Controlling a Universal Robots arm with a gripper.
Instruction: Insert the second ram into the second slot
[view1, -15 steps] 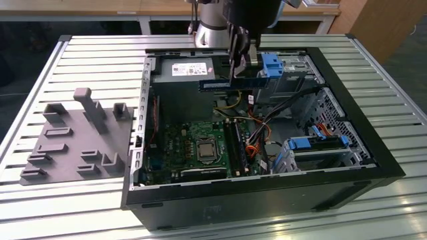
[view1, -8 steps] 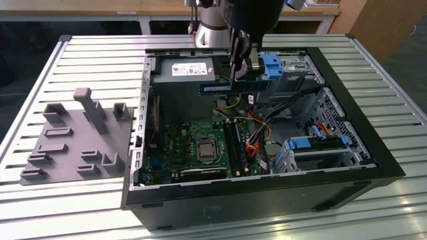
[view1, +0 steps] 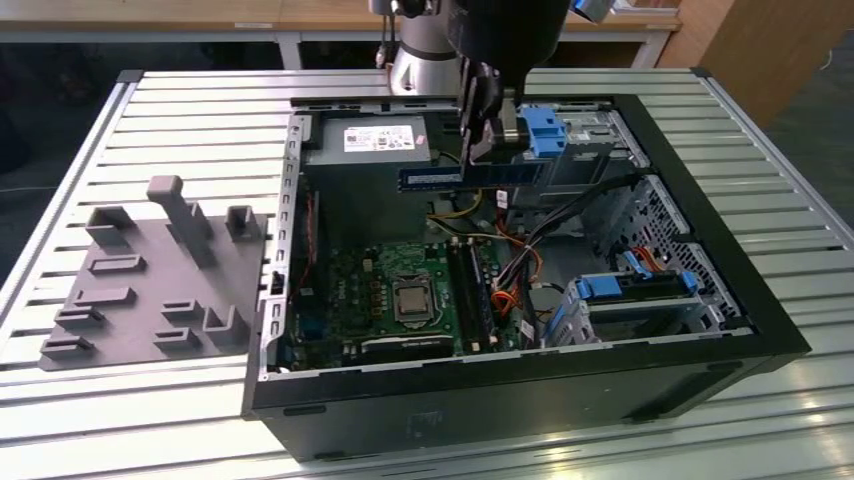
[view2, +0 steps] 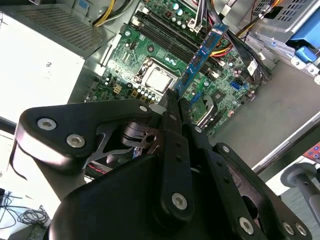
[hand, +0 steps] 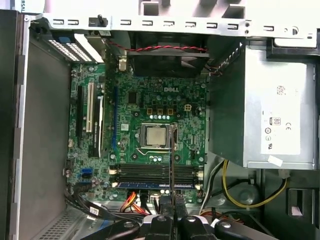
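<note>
The second ram (view1: 470, 176) is a thin blue stick held level above the open computer case (view1: 747, 330), over the motherboard and its memory slots. My gripper (view1: 487, 160) is shut on it from above. In the second wrist view the black fingers (view2: 172, 130) clamp the ram near its middle, and one end points out over the motherboard. The first wrist view shows the ram edge-on as a thin line (hand: 172, 160) crossing the row of long memory slots (hand: 150, 172). A blue strip (hand: 145, 184) lies along the outermost slot; I cannot tell what it is.
The case lies open on a slatted metal table (view1: 747, 110). Inside are the power supply (view1: 367, 140), the CPU socket (view1: 407, 300), loose cables (view1: 521, 260) and light-blue drive brackets (view1: 545, 130). A grey fixture plate with pegs (view1: 154, 275) sits at the exterior view's left.
</note>
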